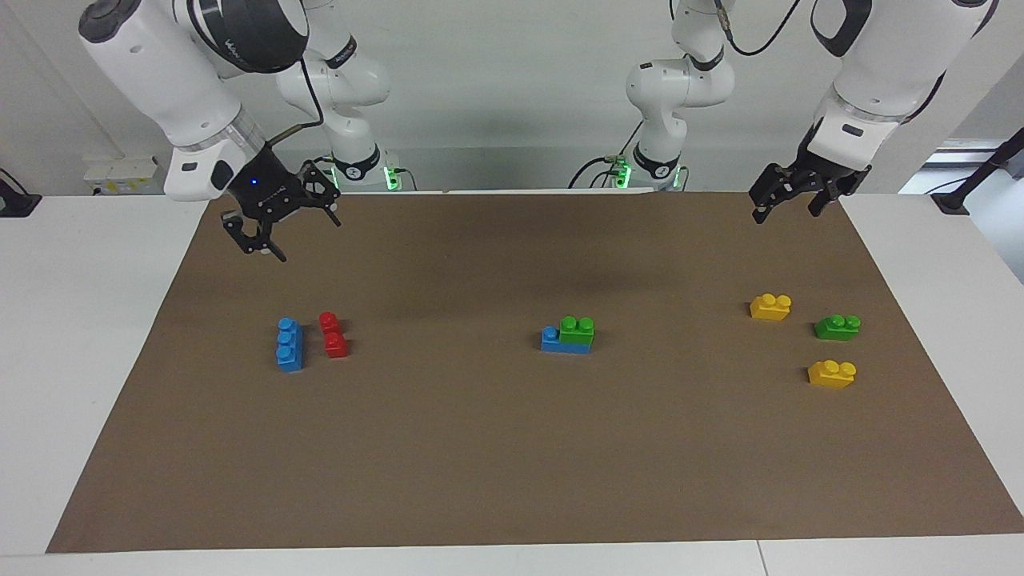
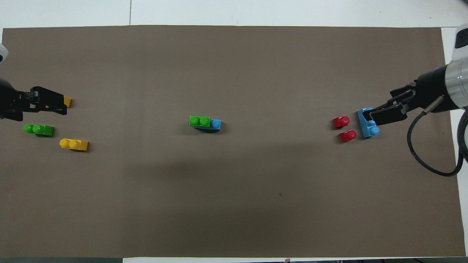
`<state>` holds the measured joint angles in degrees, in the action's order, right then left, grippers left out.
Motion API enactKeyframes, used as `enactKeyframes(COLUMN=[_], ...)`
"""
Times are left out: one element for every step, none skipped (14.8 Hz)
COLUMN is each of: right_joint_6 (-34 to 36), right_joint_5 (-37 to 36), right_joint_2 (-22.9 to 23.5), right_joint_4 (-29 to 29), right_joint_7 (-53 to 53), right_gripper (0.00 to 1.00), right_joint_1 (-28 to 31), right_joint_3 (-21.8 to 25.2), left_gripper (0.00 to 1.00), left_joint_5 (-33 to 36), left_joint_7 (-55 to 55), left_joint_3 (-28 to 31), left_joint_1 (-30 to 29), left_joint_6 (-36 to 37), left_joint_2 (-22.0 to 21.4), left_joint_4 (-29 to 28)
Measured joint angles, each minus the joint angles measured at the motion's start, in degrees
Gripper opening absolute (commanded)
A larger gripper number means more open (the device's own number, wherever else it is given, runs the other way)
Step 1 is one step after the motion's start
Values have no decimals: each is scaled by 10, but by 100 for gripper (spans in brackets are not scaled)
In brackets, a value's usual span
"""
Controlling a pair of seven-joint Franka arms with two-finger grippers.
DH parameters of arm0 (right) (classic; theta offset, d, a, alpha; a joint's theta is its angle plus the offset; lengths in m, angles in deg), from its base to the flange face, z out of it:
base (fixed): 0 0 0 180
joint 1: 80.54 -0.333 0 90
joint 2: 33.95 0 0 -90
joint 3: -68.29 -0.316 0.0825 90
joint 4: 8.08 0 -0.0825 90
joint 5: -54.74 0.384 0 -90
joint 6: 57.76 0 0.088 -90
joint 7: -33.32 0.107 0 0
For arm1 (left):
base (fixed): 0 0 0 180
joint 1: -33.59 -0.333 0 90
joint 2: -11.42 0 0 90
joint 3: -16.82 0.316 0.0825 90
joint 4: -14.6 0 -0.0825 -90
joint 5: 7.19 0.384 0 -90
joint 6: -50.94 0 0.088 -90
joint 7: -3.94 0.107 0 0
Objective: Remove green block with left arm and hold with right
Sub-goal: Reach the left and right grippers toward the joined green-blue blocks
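Note:
A green block (image 1: 577, 329) (image 2: 199, 121) sits on one end of a blue brick (image 1: 552, 341) (image 2: 216, 124) in the middle of the brown mat, leaving one blue stud bare. A second green block (image 1: 837, 326) (image 2: 38, 129) lies loose toward the left arm's end. My left gripper (image 1: 786, 214) (image 2: 65, 106) hangs open above the mat, at that end, holding nothing. My right gripper (image 1: 308, 240) (image 2: 366, 115) hangs open and empty at the right arm's end; in the overhead view it overlaps a loose blue brick.
Two yellow bricks (image 1: 770, 306) (image 1: 831, 374) flank the loose green block. At the right arm's end lie a blue three-stud brick (image 1: 289, 345) (image 2: 369, 128) and red pieces (image 1: 333, 334) (image 2: 342, 121) beside it. The brown mat (image 1: 512, 464) covers the white table.

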<state>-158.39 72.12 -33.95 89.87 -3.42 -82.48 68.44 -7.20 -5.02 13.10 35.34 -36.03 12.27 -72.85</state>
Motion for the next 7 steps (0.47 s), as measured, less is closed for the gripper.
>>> enactKeyframes(right_joint_6=[-38,-74,-102,-123,-139,-160,-188], right_joint_5=[36,76,108,128,141,160,193], right_joint_2=[-1,-1,-1,-1,0,-1,-1], right_joint_4=[25,53,79,100,117,135,157], right_joint_7=[-55,-108,-147,-170,-182,-186,-195], right_gripper=[100,100,100,100,100,100,100], right_joint_1=[0,0,0,-1,-7,-19,-34], right_joint_3=[0,0,0,0,-1,-1,-2], left_gripper=[100,100,100,100,100,100,100], left_joint_5=[0,0,0,0,0,0,0], left_joint_7=[0,0,0,0,0,-2,-10], left_joint_3=[0,0,0,0,0,0,0], left_joint_1=[0,0,0,0,0,0,0], left_joint_6=[0,0,1,1,1,1,1], left_joint_2=[0,0,-2,-5,-9,-13,-19], left_joint_4=[-1,-3,-8,-16,-24,-33,-43])
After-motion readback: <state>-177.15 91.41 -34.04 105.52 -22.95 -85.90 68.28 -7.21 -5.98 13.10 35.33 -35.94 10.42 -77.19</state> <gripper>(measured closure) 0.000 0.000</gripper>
